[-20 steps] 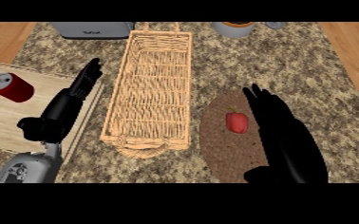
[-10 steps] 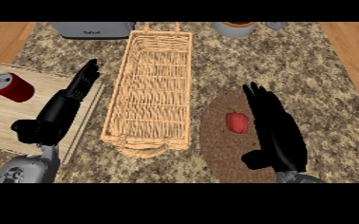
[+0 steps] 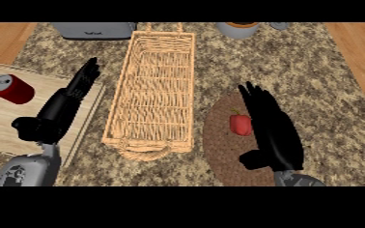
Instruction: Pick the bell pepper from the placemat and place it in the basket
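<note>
My right hand (image 3: 274, 134) hangs open, holding nothing, with the bell pepper (image 3: 240, 124) just beside it at nine o'clock on the placemat (image 3: 224, 152); it is the nearer hand, I judge.

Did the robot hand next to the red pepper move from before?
Yes. The right robot hand slid left toward the bell pepper: against the still placemat, its fingertips reach about as far up as before.
</note>
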### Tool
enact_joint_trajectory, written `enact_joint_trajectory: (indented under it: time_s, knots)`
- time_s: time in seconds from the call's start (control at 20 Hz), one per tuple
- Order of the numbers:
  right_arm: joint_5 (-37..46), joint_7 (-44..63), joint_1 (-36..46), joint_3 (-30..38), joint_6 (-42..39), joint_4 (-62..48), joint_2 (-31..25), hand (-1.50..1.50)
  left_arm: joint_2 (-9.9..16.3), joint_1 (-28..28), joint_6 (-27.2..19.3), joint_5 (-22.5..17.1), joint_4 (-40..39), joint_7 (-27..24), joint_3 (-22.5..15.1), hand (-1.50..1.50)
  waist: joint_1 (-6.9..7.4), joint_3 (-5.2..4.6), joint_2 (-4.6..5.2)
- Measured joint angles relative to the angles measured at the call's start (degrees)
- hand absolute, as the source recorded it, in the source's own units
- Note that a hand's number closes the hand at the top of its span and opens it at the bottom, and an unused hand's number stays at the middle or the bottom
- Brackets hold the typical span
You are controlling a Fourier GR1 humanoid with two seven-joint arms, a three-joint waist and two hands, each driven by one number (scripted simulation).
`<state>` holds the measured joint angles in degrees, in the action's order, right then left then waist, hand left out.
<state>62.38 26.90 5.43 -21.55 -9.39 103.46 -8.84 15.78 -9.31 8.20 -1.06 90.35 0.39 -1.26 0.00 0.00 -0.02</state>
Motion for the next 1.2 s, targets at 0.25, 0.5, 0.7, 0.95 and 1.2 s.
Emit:
enact_joint_trajectory:
  time_s: [0.25,0.5,0.7,0.95,1.2]
  knots:
    - [2.48,-0.30,-0.58,-0.78,0.16,-1.28,2.01,-1.50,-1.86,-0.61,-0.03,1.94,0.48,1.07,0.32,0.00,-0.01,-0.01,-0.01]
    - [4.47,-0.41,0.51,0.50,-0.04,-4.60,2.70,-1.50,-2.28,-0.05,1.47,1.99,0.94,0.90,1.41,0.00,0.06,0.00,0.01]
    - [6.36,-0.83,-0.59,0.20,0.79,-5.92,3.21,-1.50,-2.53,-1.40,2.44,2.09,-0.63,0.68,2.79,0.00,-0.02,0.00,0.00]
    - [8.33,-1.09,0.33,0.18,1.94,-9.74,4.91,-1.50,-3.62,-0.97,2.35,3.57,-0.71,0.15,2.88,0.00,0.02,0.00,0.02]
    - [9.63,-1.64,1.88,1.81,3.68,-14.38,6.23,-1.50,-3.80,-0.55,3.75,3.34,-0.16,0.36,3.82,0.00,0.05,0.00,0.02]
